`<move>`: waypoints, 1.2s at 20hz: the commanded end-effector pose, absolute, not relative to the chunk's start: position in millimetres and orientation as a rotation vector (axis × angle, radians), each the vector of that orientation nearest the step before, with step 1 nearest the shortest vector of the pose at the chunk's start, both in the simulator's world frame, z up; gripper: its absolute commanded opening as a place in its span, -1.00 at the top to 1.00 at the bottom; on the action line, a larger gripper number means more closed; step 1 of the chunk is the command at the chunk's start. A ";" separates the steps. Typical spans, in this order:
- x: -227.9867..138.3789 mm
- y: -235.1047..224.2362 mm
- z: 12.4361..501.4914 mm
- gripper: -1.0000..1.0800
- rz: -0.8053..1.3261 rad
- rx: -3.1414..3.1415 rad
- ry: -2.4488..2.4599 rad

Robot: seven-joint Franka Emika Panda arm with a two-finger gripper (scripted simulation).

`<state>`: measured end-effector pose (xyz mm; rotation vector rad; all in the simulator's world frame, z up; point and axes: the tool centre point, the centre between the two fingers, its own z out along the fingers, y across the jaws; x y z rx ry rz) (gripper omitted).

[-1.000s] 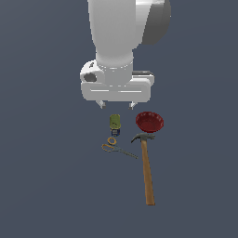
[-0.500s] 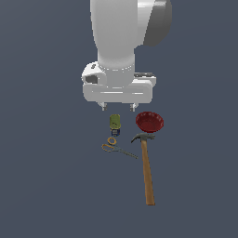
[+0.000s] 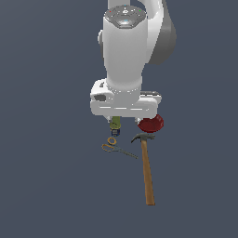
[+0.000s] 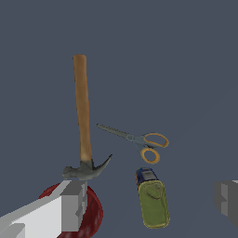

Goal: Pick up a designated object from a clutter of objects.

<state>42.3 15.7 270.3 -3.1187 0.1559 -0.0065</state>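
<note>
The claw hammer has a long brown wooden handle and a dark grey head, and lies flat on the floor; it also shows in the wrist view. Its head points toward the red bowl. My gripper hangs above the clutter, over the olive-green can and the bowl, apart from the hammer. In the wrist view the gripper is open and empty. Its two fingers stand wide apart, either side of the can.
The orange-handled scissors lie on the exterior view's left of the hammer head; they also show in the wrist view. The red bowl is partly hidden behind one finger. Plain dark floor lies all around.
The arm has come down and a little toward the exterior view's right, closer to the clutter. The objects have not moved.
</note>
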 end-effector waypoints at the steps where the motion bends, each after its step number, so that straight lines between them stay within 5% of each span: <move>1: 51.3 23.6 253.4 -0.92 -0.005 -3.121 0.167; 24: 100.0 106.8 74.1 -0.92 0.000 -3.130 0.273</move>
